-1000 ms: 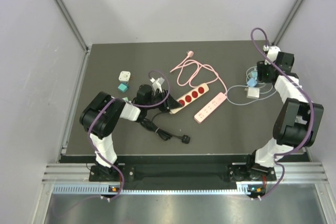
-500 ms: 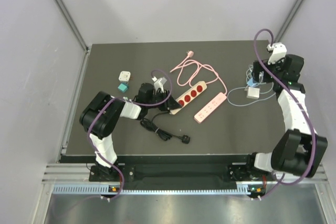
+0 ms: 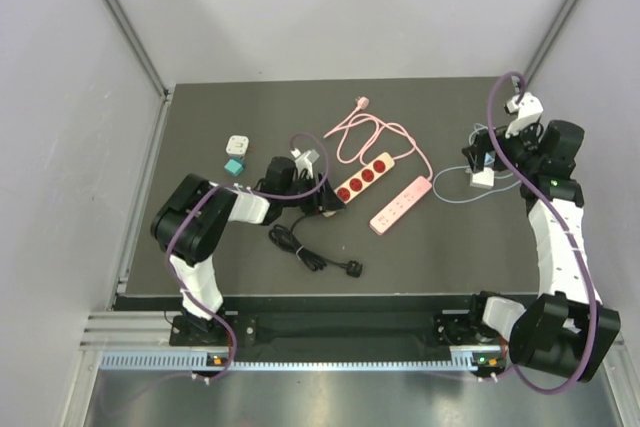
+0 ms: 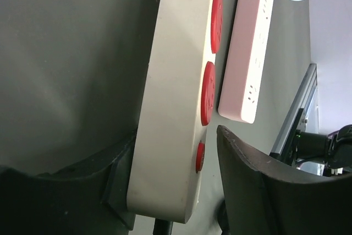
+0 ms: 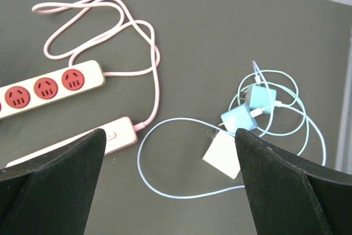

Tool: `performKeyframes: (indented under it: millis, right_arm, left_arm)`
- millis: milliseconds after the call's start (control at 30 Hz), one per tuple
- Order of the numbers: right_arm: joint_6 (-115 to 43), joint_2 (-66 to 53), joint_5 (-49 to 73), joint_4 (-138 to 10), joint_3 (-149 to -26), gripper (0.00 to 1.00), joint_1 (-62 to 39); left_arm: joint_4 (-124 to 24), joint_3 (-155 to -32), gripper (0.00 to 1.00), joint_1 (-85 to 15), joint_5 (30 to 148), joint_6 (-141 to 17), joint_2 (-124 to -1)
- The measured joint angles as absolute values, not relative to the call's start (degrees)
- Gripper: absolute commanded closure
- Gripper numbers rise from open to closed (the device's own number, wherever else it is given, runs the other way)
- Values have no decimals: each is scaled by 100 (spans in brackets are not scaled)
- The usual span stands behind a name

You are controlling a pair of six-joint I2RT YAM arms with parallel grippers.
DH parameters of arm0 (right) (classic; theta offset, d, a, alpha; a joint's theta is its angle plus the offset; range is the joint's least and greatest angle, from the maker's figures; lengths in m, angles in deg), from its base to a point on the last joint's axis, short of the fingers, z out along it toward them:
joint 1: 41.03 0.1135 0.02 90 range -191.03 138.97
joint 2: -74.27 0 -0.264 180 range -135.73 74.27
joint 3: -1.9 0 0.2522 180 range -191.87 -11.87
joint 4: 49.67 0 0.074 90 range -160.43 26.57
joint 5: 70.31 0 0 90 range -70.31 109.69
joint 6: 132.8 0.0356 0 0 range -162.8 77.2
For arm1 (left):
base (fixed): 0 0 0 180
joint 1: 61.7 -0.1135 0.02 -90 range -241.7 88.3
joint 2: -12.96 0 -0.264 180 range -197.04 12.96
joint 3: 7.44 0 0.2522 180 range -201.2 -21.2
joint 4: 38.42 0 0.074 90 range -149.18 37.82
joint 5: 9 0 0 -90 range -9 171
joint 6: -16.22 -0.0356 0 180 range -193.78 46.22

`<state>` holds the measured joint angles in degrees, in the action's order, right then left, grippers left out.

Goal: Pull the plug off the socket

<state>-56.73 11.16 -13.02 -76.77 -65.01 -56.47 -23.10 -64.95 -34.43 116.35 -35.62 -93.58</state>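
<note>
The socket is a cream power strip [image 3: 362,179] with red outlets [image 4: 212,20] in mid-table. My left gripper [image 3: 322,197] straddles its near end [image 4: 176,136]. One finger [image 4: 118,174] lies against the strip's side, and the other finger [image 4: 247,169] stands off with a gap, so the gripper is open. The red outlets in view are bare. A white plug [image 5: 224,158], a blue one [image 5: 237,118] and a teal one [image 5: 258,97] lie loose among pale blue cable at the right. My right gripper [image 5: 169,133] hangs wide open above them, holding nothing.
A pink power strip [image 3: 400,204] lies beside the cream one, its pink cable [image 3: 365,132] looping toward the back. A black cable with plug [image 3: 353,266] lies in front of the left gripper. A white adapter [image 3: 237,145] and a teal cube [image 3: 233,165] sit at the left.
My right gripper opened wide and rose away from the plugs at the right. My left gripper's jaws widened around the cream strip's end.
</note>
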Motion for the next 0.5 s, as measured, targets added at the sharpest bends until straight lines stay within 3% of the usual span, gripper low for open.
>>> performKeyframes:
  millis: [300,500]
  right_arm:
    - [-5643,1164,-1492,-7693,-6346,0,-5647]
    - [-5643,1164,-1579,-7675,-6313,0,-5647]
  left_arm:
    - [-3202,-6580,28,-3422,10955,-3847,-8859]
    - [-4188,-6750,28,-3424,9926,-4341,-8466]
